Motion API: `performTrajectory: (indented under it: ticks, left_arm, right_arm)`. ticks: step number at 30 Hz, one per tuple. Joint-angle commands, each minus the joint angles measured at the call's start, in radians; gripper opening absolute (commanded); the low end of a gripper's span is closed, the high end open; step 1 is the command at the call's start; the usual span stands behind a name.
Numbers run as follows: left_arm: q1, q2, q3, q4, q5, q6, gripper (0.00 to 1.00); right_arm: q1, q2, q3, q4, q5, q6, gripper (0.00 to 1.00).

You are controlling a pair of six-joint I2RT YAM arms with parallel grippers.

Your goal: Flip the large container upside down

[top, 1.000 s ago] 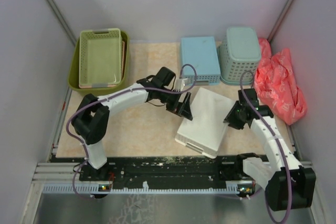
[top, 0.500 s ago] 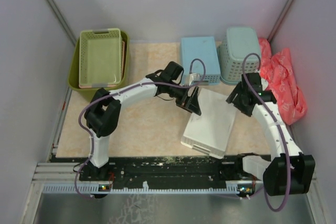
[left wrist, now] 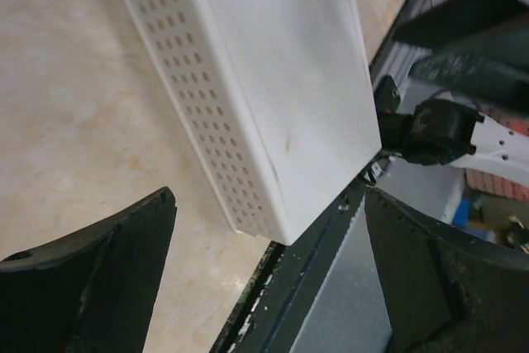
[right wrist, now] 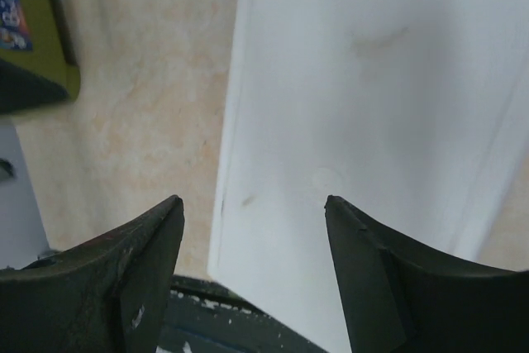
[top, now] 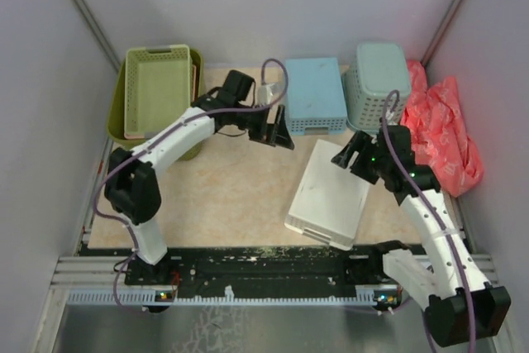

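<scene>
At the far-left corner of the worktop (top: 231,196), the large container (top: 116,121) sits open side up with a light-green tray (top: 157,88) nested inside. Near centre, the left end effector (top: 278,131) hovers released and empty. Further right, the right end effector (top: 341,155), likewise spread and empty, hangs over an overturned white basket (top: 331,200).

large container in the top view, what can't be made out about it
- Inside and base of the large container: top view, covered by the light-green tray nested in it.
- Its near right corner: top view, behind the left arm.
- Left wrist view: not in frame.
</scene>
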Motion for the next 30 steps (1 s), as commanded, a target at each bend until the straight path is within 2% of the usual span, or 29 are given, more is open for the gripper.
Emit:
performTrajectory:
  ticks: [1,5,8,12,17,21,26,30]
  left_arm:
    - [0.071,-0.172,0.092,-0.132,-0.225,0.067,1.0]
    - [0.135,-0.279,0.079,-0.126,-0.335,0.027,1.0]
    - [0.18,-0.338,0.067,-0.141,-0.454,0.001,1.0]
    - [0.221,-0.383,0.03,-0.146,-0.531,-0.025,1.0]
    - [0.236,-0.402,0.004,-0.151,-0.541,-0.023,1.0]
    - [0.237,-0.435,-0.044,-0.134,-0.537,-0.02,1.0]
    - [0.237,-0.47,-0.107,-0.122,-0.502,-0.013,1.0]
    - [0.238,-0.461,-0.11,-0.097,-0.438,-0.006,1.0]
  right_arm:
    - [0.192,0.021,0.006,0.133,-0.028,0.057,0.7]
    - [0.422,0.178,0.062,0.154,0.084,0.1,0.73]
    - [0.515,0.264,0.065,0.226,0.095,0.137,0.74]
    - [0.588,0.372,0.085,0.306,0.102,0.157,0.74]
    - [0.643,0.553,0.141,0.333,0.128,0.157,0.74]
    - [0.655,0.658,0.219,0.208,0.222,0.195,0.76]
    - [0.64,0.596,0.2,0.006,0.427,0.164,0.81]
    - [0.533,0.495,0.14,-0.163,0.55,0.146,0.81]
